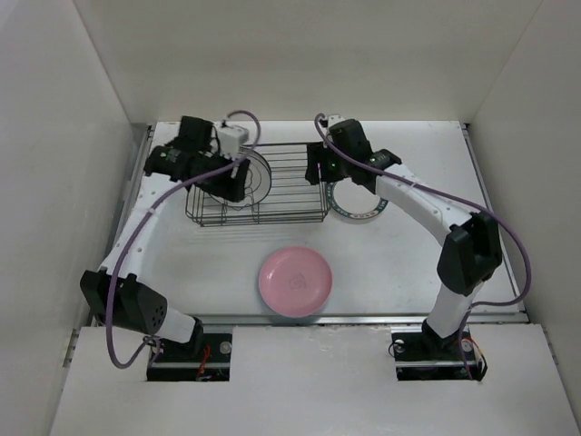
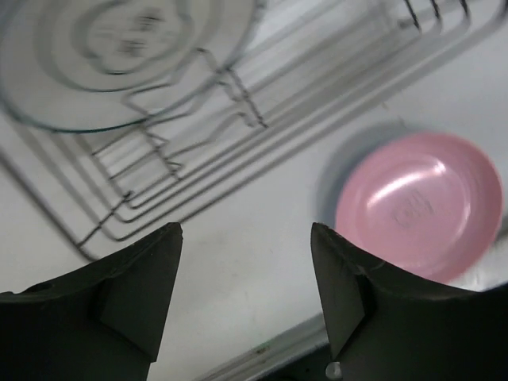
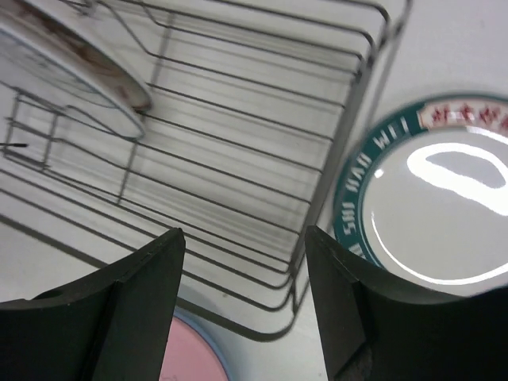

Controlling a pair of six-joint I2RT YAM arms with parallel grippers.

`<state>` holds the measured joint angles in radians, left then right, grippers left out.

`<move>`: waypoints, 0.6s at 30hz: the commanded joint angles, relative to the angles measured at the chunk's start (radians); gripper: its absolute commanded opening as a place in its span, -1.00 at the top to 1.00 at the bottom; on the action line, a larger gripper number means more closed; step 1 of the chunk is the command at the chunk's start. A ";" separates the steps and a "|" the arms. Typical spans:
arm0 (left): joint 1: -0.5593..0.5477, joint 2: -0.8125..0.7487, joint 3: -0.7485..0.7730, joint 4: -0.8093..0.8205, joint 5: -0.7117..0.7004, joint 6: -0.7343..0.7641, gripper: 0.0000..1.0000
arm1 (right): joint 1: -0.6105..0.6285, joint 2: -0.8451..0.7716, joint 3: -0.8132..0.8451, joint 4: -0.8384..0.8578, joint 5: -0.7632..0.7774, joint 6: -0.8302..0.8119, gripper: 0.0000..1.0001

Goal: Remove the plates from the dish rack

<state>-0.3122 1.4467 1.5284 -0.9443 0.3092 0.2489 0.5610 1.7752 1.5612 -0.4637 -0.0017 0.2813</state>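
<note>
The dark wire dish rack (image 1: 281, 186) stands at the middle back. One pale plate (image 1: 258, 177) stands upright at its left end; it also shows in the left wrist view (image 2: 103, 55) and the right wrist view (image 3: 71, 67). A pink plate (image 1: 296, 281) lies flat in front of the rack. A plate with a dark patterned rim (image 1: 361, 207) lies flat right of the rack. My left gripper (image 1: 233, 186) is open and empty beside the racked plate. My right gripper (image 1: 318, 171) is open and empty over the rack's right end.
White walls close in the table on the left, back and right. The table's near edge has a metal strip (image 1: 363, 319). In the wrist views the pink plate (image 2: 421, 206) and the patterned plate (image 3: 436, 198) lie close to the rack (image 3: 238, 143).
</note>
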 commanded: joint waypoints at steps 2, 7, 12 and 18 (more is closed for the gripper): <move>0.147 -0.017 0.078 0.107 -0.168 -0.177 -0.30 | 0.094 0.041 0.158 0.065 -0.119 -0.180 -0.36; 0.329 0.085 0.101 0.136 -0.241 -0.249 -0.32 | 0.164 0.217 0.371 0.011 -0.119 -0.243 -0.36; 0.407 0.266 0.171 0.059 -0.248 -0.263 -0.26 | 0.165 0.389 0.546 0.034 -0.119 -0.243 -0.27; 0.426 0.458 0.222 0.032 -0.239 -0.209 -0.07 | 0.165 0.463 0.594 0.068 -0.162 -0.243 -0.10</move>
<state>0.1135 1.8950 1.7004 -0.8566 0.0662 0.0223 0.7311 2.2463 2.0968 -0.4503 -0.1486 0.0570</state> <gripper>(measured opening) 0.542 0.551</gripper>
